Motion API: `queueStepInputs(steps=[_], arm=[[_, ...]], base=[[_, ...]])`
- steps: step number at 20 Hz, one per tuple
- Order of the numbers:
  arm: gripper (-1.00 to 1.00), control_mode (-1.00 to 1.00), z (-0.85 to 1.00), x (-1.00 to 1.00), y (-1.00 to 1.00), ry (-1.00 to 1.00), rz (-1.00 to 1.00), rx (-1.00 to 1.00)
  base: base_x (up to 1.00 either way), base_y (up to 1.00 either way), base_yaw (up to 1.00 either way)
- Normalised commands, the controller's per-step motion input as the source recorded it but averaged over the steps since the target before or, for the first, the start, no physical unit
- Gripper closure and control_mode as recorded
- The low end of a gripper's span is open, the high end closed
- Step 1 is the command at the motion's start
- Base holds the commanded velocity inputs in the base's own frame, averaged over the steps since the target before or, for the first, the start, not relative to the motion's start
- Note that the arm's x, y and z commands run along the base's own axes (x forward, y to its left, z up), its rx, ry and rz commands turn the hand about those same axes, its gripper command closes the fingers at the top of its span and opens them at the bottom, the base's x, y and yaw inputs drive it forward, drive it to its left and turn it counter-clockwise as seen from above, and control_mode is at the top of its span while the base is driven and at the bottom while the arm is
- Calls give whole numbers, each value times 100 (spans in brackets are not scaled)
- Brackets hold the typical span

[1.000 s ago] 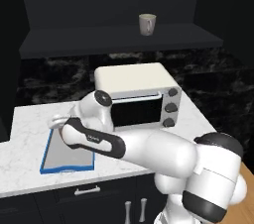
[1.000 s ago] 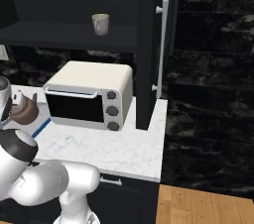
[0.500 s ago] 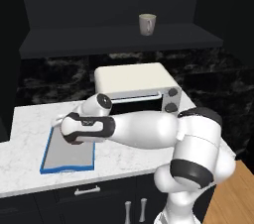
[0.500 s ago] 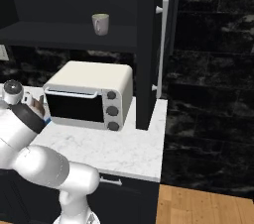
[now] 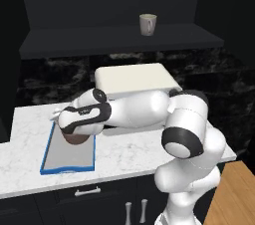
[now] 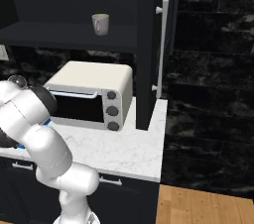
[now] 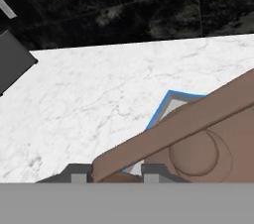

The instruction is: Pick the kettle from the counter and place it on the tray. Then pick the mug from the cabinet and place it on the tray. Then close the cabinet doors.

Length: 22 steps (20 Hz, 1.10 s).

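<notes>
Gripper (image 7: 111, 171): narrowed on the arched hoop handle of the squat brown kettle (image 5: 75, 139).
Kettle: over the far end of the blue-rimmed grey tray (image 5: 52, 168).
Advice: set down level inside the rim, then release.
Mug (image 5: 147, 24): greyish-beige, on cabinet shelf.

Tray (image 5: 67, 157) lies on the table (image 5: 129, 152), left of my base. Kettle (image 5: 74, 139) sits over the tray's far end, my tool (image 7: 111, 176) right above it at its handle. Toaster oven (image 6: 92, 96) stands on the table right of the tray, against the back wall. Mug (image 5: 147, 24) on the cabinet (image 5: 119, 40) shelf, above the oven.
</notes>
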Motion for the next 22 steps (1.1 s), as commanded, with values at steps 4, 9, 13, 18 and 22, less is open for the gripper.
queueStepInputs(steps=[4,9,13,18,22], arm=[[100,-100,-41,6,0,0,0,0],[-100,-100,-43,0,0,0,0,0],[-100,-100,-23,0,1,9,0,-3],[-100,-100,-1,0,-1,1,0,-1],[-100,-100,0,-13,-19,1,0,0]], base=[[0,0,0],[0,0,0],[0,0,0],[0,0,0],[0,0,0]])
